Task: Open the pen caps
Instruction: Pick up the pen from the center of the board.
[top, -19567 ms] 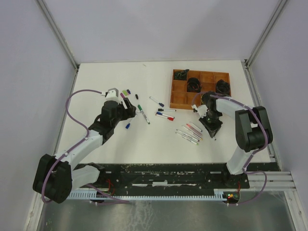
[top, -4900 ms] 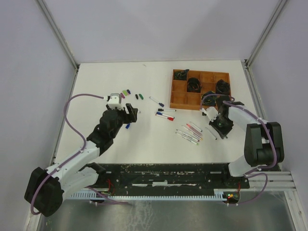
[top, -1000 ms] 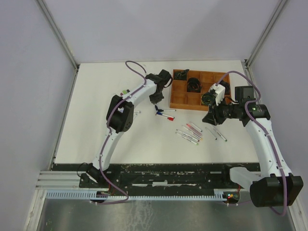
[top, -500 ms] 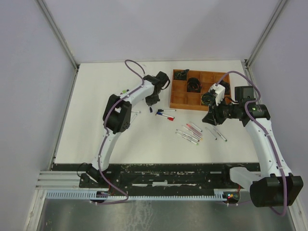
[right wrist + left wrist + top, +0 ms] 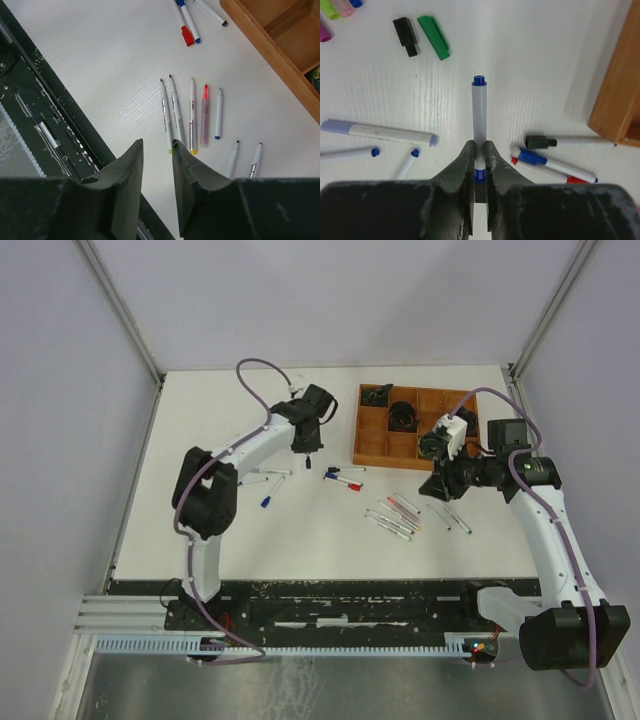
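My left gripper (image 5: 479, 150) is shut on a pen (image 5: 479, 110) with a white barrel and blue ends, which points away from the wrist just above the table. Loose pen caps lie beyond it: a green one (image 5: 433, 37), a black one (image 5: 406, 36), and a few more at the corner (image 5: 340, 7). From above, the left gripper (image 5: 308, 440) hangs left of the brown tray (image 5: 358, 430). My right gripper (image 5: 157, 142) is open and holds nothing, raised above a row of pens (image 5: 192, 115) lying side by side. The top view places it (image 5: 440, 485) right of that row (image 5: 398, 515).
Capped blue, red and black pens (image 5: 555, 163) lie by the tray's corner (image 5: 615, 100). More pens (image 5: 380, 132) lie to the left. The tray's compartments (image 5: 402, 415) hold dark objects. The black base rail (image 5: 30, 100) runs along the near table edge.
The left arm has swung right and closer to the tray, with its jaws closing on the blue-ended pen. The right arm has moved up.
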`<state>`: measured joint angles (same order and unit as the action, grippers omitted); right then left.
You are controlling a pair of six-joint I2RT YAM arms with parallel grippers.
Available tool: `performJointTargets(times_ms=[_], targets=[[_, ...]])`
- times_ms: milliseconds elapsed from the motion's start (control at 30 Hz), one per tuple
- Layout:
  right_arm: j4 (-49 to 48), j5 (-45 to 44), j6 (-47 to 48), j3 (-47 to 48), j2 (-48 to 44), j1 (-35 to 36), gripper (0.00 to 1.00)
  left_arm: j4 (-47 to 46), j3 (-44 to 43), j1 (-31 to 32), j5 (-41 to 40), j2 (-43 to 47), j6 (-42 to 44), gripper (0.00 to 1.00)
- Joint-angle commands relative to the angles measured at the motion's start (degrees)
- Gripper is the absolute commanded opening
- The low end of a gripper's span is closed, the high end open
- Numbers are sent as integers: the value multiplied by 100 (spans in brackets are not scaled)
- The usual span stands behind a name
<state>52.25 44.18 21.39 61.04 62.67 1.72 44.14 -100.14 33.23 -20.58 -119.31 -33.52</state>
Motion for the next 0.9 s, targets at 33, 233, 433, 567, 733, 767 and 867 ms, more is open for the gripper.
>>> performJointTargets(times_ms=[33,233,433,567,733,767,867], targets=[[-125,554,259,-81,-156,28,37,-1982,1784,-1,1484,1548,867,3],[-409,1160,811,-501,-595,119,42,-4197,4068,1,3053,3162,880,3],[-367,1845,2737,-1273,-1399,353,59,-6115,5525,19,5101,3809,715,3],[337,2356,5423,-1817,-1925,455,68,-6132,5551,44,5856,3574,844,3],[852,2362,6897,-1961,-1929,550,69,-5405,5129,291,6451,3011,1164,3],[970,2313,7178,-1942,-1878,576,68,-5182,4995,373,6469,2868,1245,3],[1141,2167,7641,-1903,-1756,662,66,-4634,4586,576,6537,2436,1478,3]])
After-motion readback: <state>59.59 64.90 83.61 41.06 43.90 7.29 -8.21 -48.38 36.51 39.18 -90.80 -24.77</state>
